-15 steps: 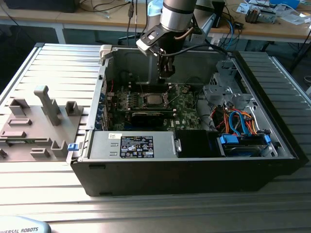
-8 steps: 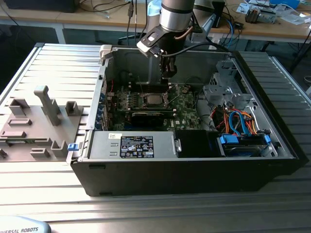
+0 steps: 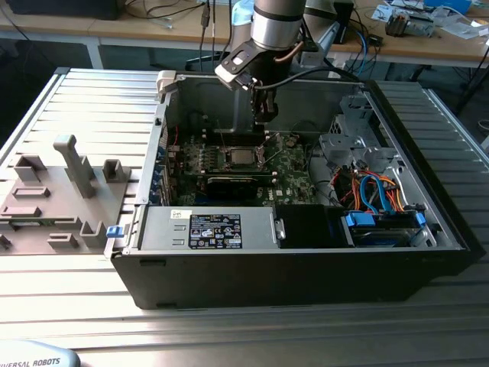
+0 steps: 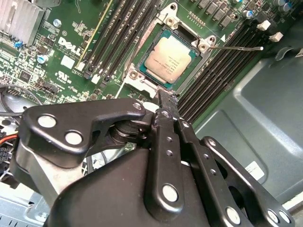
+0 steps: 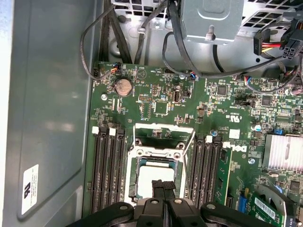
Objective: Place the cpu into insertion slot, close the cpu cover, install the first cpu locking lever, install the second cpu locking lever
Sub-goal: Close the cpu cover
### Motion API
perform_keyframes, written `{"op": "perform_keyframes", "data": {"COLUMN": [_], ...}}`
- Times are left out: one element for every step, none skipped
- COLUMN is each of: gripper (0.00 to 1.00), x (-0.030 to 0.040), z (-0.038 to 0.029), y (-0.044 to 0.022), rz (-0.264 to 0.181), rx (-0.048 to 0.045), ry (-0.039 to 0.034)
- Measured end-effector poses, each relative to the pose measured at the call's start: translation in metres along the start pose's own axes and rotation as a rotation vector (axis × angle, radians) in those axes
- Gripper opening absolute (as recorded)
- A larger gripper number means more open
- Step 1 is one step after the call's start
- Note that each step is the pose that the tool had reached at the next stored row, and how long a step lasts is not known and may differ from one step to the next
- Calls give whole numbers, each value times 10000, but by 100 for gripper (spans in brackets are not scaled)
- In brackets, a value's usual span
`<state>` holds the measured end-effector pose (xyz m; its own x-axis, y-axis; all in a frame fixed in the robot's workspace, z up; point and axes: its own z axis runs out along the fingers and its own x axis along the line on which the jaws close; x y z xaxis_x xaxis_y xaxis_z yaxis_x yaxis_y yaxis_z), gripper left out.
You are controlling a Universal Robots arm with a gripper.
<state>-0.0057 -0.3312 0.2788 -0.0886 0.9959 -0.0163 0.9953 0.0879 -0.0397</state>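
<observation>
The cpu point(image 4: 169, 57), a square chip with a dull silver top, lies flat inside the insertion slot point(image 4: 138, 78) on the green board. In the first wrist view the cpu point(image 5: 147, 176) is partly hidden by my fingertips. The cpu cover point(image 5: 164, 134) stands swung open on the right side of the slot in the exterior view. A thin wire locking lever point(image 4: 236, 48) sticks out sideways, and another lever point(image 4: 134, 53) runs along the slot's other side. My gripper point(image 4: 168, 100) is shut with nothing in it, hanging above the slot. In the exterior view the gripper point(image 3: 264, 116) is over the cpu point(image 3: 243, 157).
Black memory slots point(image 5: 108, 170) flank the socket on both sides. A long black card point(image 3: 237, 183) lies in front of it. Cables point(image 3: 374, 191) and a drive cage point(image 3: 359, 138) fill the case at the exterior view's right. A grey fixture point(image 3: 72, 164) stands outside the case.
</observation>
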Motion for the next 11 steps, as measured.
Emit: {"op": "perform_keyframes", "data": {"gripper": [11,11,11,11,11,11,11,11,11,11,11], "x": [-1,-1,-2,-3,-4,-5,-6,-7,-9,-10,-12], "z": [1,2,3,4,5,6,7,7,8,9,9], "y": [7,13,21,34,49,65,76,88,110,131,144], "rz": [-1,0,1,1,1,1,1,0,0,2,3], "rx": [-1,-1,0,1,0,1,1,1,2,3,5], "ry": [-4,-9,-20,-33,-36,-37,-39,-40,-45,-62,-74]}}
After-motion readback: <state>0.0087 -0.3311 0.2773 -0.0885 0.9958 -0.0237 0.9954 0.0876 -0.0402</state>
